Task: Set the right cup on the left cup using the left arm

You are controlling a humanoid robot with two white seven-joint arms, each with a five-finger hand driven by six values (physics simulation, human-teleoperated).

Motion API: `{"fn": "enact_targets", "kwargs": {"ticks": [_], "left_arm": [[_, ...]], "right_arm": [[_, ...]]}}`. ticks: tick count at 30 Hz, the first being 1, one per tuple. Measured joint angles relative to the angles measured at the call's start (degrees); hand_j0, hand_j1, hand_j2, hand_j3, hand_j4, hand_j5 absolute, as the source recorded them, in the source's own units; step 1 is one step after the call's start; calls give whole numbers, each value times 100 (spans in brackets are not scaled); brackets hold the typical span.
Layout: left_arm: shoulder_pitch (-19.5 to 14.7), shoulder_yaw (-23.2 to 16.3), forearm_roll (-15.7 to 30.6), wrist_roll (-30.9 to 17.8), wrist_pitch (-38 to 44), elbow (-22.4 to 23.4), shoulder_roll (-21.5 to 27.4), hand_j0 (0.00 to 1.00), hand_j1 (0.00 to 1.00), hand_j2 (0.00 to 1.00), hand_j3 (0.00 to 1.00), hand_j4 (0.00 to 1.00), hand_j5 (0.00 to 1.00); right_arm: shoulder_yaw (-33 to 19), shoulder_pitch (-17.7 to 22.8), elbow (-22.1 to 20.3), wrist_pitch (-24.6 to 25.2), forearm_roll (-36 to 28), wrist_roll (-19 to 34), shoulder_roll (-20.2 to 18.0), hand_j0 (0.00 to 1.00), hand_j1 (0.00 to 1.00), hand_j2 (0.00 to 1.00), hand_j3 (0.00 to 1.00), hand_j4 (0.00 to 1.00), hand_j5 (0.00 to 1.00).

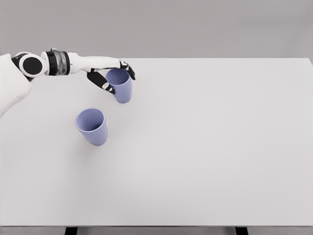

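White flat desk (205, 147) carried two periwinkle-blue plastic cups, both upright and apart. Left white robot hand (110, 76) was at the far right cup (120, 85), fingers (103, 83) wrapped round its rim. Near left cup (92, 126) stood free.

left arm (73, 62): white smooth shell segments | elbow joint (32, 65): round black disc with white ring | wrist (59, 62): grey metallic ribbed collar | left hand (110, 73): five fingers, white links, black joints and tips
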Motion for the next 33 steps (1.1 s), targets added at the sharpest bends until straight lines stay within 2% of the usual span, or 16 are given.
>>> {"fn": "enact_targets", "kwargs": {"ticks": [4, 9, 22, 33], "left_arm": [[26, 61, 11, 4, -6, -129, 53, 58, 58, 58, 58, 58, 58], [18, 161, 125, 4, -11, -677, 352, 58, 58, 58, 58, 58, 58], [-96, 195, 1129, 0, -11, -3009, 2235, 59, 59, 59, 59, 59, 59], [-149, 192, 1478, -1, -15, -4315, 3452, 59, 59, 59, 59, 59, 59]], "right_arm": [[0, 0, 0, 0, 0, 0, 0, 100, 100, 100, 100, 100, 100], [0, 0, 0, 0, 2, 0, 0, 100, 100, 100, 100, 100, 100], [0, 0, 0, 0, 0, 0, 0, 100, 100, 100, 100, 100, 100], [0, 0, 0, 0, 0, 0, 0, 100, 100, 100, 100, 100, 100]]}}
